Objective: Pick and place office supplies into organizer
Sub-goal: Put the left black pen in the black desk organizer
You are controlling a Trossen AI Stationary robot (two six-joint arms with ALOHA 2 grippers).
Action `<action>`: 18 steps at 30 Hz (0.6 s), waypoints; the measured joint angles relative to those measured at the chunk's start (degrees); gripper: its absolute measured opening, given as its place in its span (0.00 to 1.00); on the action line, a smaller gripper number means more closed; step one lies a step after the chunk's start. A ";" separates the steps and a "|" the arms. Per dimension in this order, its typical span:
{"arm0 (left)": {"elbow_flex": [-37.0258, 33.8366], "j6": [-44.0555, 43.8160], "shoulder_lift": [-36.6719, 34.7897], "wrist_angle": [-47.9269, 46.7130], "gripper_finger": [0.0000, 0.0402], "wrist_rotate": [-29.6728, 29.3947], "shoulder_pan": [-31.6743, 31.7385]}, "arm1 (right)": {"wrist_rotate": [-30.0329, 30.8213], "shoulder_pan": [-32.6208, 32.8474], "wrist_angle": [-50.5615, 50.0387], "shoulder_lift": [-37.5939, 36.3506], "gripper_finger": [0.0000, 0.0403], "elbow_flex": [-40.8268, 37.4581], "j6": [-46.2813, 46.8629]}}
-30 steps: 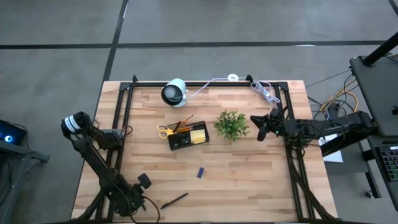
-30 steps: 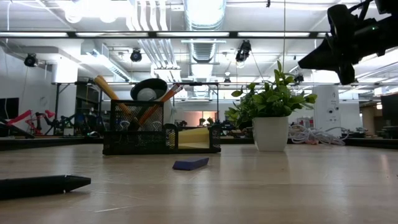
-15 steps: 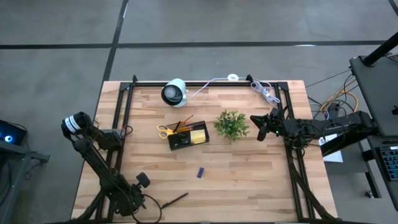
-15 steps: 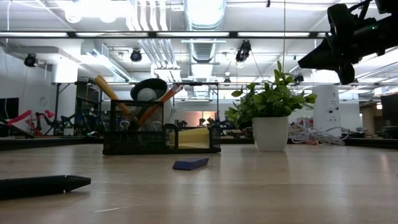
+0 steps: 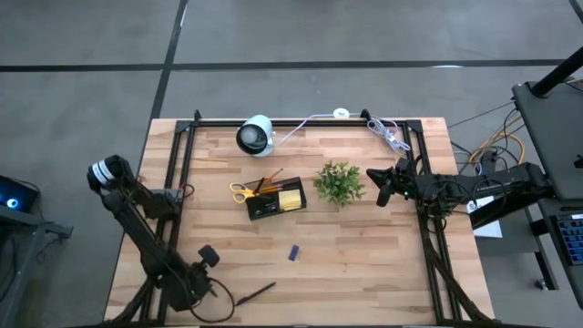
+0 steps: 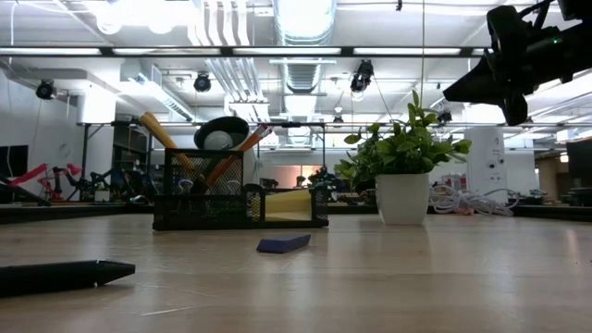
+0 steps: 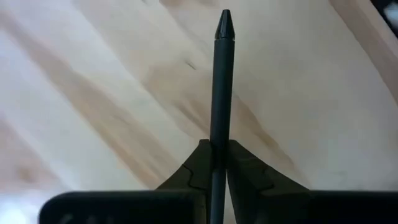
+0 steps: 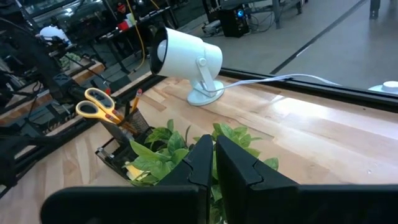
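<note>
Overhead, the left gripper [image 5: 199,286] sits at the table's near edge, pen [image 5: 256,292] stretching away toward the organizer [image 5: 274,202]. Low down, that pen [image 6: 60,274] lies flat. Its wrist view shows fingers [image 7: 194,175] pinched on the pen [image 7: 221,93], presumably for lifting. Right gripper [image 5: 382,189] waits closed beside the plant [image 5: 339,182].

The black pen [image 6: 60,275] runs off the low view's edge, its far end unseen.

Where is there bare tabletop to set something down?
Free: the wide stretch right of the blue piece, below the plant; also the strip left of the organizer. Crowded: around organizer, plant and white camera, and the near-left corner, where the left hand grips the pen.
</note>
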 joint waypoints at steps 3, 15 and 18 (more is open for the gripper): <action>0.04 -0.45 -1.14 -0.14 0.03 -2.31 1.42 | 0.00 0.00 0.00 -0.01 0.03 0.00 0.00; -0.27 -22.55 -5.05 -2.69 0.03 -19.46 9.28 | 0.00 0.02 0.02 -0.02 0.03 0.00 0.00; -0.27 -24.24 -6.04 -1.73 0.03 -23.13 10.82 | 0.00 0.02 0.02 -0.02 0.03 0.00 0.00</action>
